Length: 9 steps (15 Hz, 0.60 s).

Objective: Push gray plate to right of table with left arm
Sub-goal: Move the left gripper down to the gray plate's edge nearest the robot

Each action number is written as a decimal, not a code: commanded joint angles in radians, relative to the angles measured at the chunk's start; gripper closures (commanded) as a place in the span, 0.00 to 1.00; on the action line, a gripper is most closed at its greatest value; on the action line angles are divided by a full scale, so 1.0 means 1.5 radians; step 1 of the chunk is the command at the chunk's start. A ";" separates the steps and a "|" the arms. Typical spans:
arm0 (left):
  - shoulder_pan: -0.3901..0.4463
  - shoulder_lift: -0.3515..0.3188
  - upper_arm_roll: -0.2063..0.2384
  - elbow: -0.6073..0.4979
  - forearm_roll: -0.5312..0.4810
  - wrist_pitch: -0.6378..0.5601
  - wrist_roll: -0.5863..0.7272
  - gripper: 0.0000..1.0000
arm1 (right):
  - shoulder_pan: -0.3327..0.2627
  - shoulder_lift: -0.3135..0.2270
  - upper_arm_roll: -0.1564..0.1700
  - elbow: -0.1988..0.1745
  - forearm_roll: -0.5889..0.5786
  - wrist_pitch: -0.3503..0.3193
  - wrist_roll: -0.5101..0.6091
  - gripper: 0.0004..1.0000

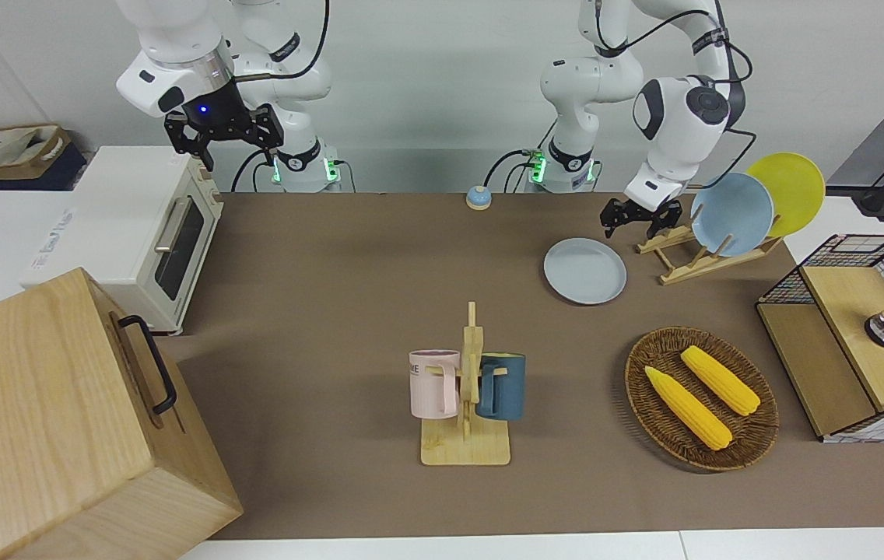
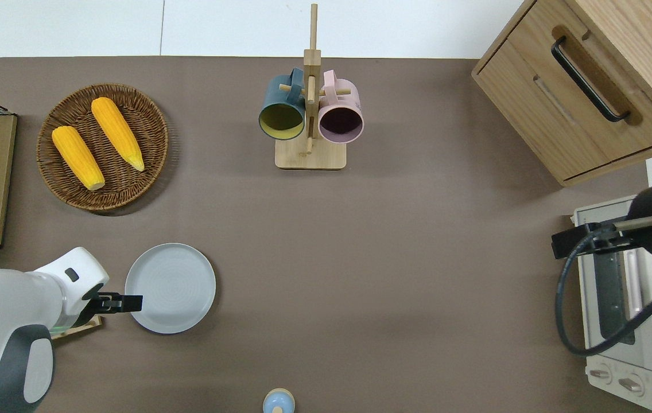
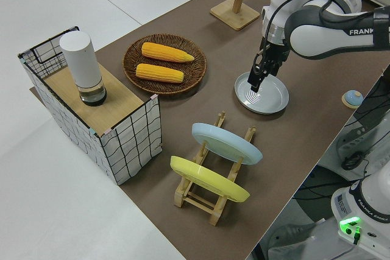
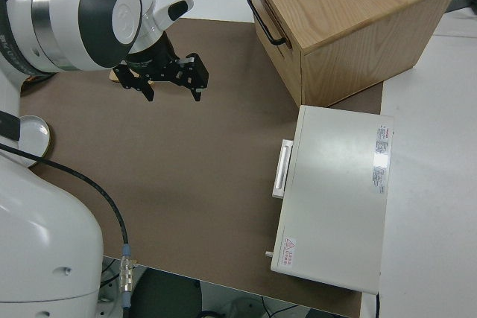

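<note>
1. The round, shallow, pale blue-gray plate (image 2: 170, 288) lies flat on the long brown-topped bench (image 2: 395, 258), toward the left arm's end. It is nearer to the robots than the round woven wicker basket (image 2: 102, 147) holding two yellow corn cobs, and just beside the slatted wooden plate rack (image 1: 695, 257) that carries a sky-blue plate (image 1: 731, 214) and a yellow plate (image 1: 786, 193).

2. The left arm's small black two-finger claw (image 2: 129, 302) hangs over the plate's edge on the rack side. In the overhead view its tip overlaps the rim; in the left side view it points down at the plate's rim (image 3: 255, 83). I cannot tell whether it touches the plate yet.

3. The left claw is spread open.

4. The relation that matters — the plate's centre lies from the claw toward the right arm's end of the bench, so the claw stands on the correct side for the shove. A straight sweep along the bench's length should carry the plate that way.

5. As a judgement, the push has not yet begun in earnest: the plate sits far from the right arm's end.

6. The path ahead looks open — only a small blue bell (image 2: 279, 401) lies nearer to the robots, off the line.

7. The right arm is parked, its claw (image 4: 165, 80) spread open.
</note>
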<state>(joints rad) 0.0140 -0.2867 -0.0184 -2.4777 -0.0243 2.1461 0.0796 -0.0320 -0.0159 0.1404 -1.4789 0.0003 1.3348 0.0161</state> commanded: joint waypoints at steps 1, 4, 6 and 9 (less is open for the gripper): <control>0.006 -0.023 0.002 -0.054 -0.006 0.055 0.012 0.01 | -0.013 -0.002 0.011 0.006 0.003 -0.010 0.008 0.02; 0.012 -0.012 0.002 -0.078 -0.006 0.104 0.012 0.01 | -0.012 -0.002 0.011 0.006 0.003 -0.010 0.008 0.02; 0.016 -0.001 0.001 -0.096 -0.006 0.143 0.011 0.01 | -0.012 -0.002 0.011 0.006 0.003 -0.010 0.009 0.02; 0.016 0.023 0.001 -0.099 -0.006 0.173 0.004 0.01 | -0.013 -0.002 0.011 0.006 0.003 -0.010 0.009 0.02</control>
<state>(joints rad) 0.0237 -0.2726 -0.0139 -2.6004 -0.0243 2.3389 0.0796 -0.0320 -0.0159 0.1404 -1.4789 0.0003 1.3348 0.0161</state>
